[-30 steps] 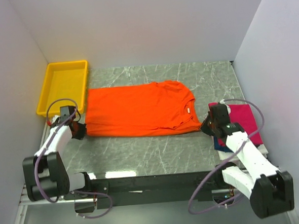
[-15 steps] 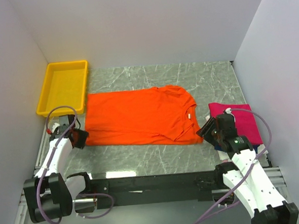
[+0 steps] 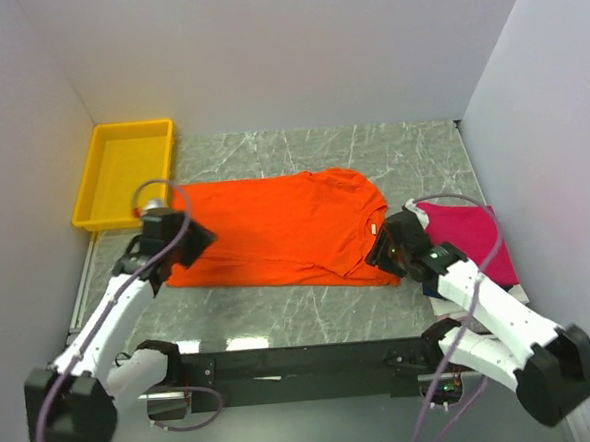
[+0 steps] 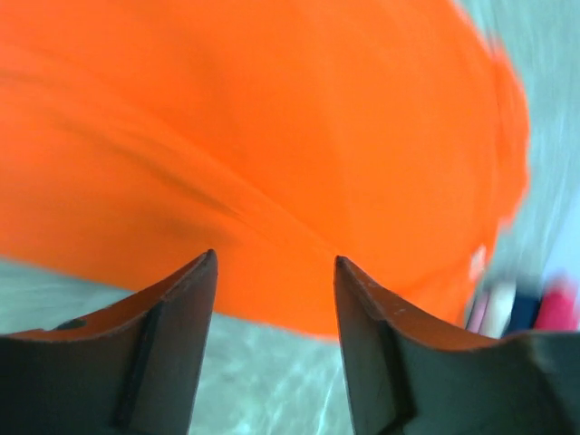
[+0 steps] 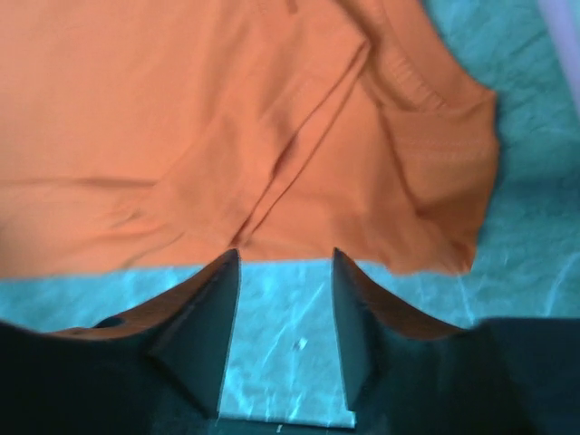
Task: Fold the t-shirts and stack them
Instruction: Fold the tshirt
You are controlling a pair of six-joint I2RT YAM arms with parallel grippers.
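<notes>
The bright orange t-shirt [image 3: 276, 230] lies flat across the middle of the table, collar to the right. My left gripper [image 3: 188, 244] hovers at its left edge, open and empty; the left wrist view shows the orange cloth [image 4: 272, 136] beyond the spread fingertips [image 4: 275, 261]. My right gripper [image 3: 381, 248] is at the shirt's near right corner by the collar, also open. In the right wrist view bare table shows between its fingers [image 5: 284, 256], with the orange shirt [image 5: 227, 118] just ahead. A magenta-pink t-shirt [image 3: 468, 238] lies folded at the right.
A yellow plastic tray [image 3: 100, 183] stands at the back left, just beyond the shirt's corner. The pink shirt rests on other folded cloth, its white edge [image 3: 521, 293] showing near the right wall. White walls close in the left, back and right sides.
Both grippers have opened and let go of the orange shirt's near corners. The left arm has swung right over the shirt's left edge. The right arm has moved left toward the collar.
</notes>
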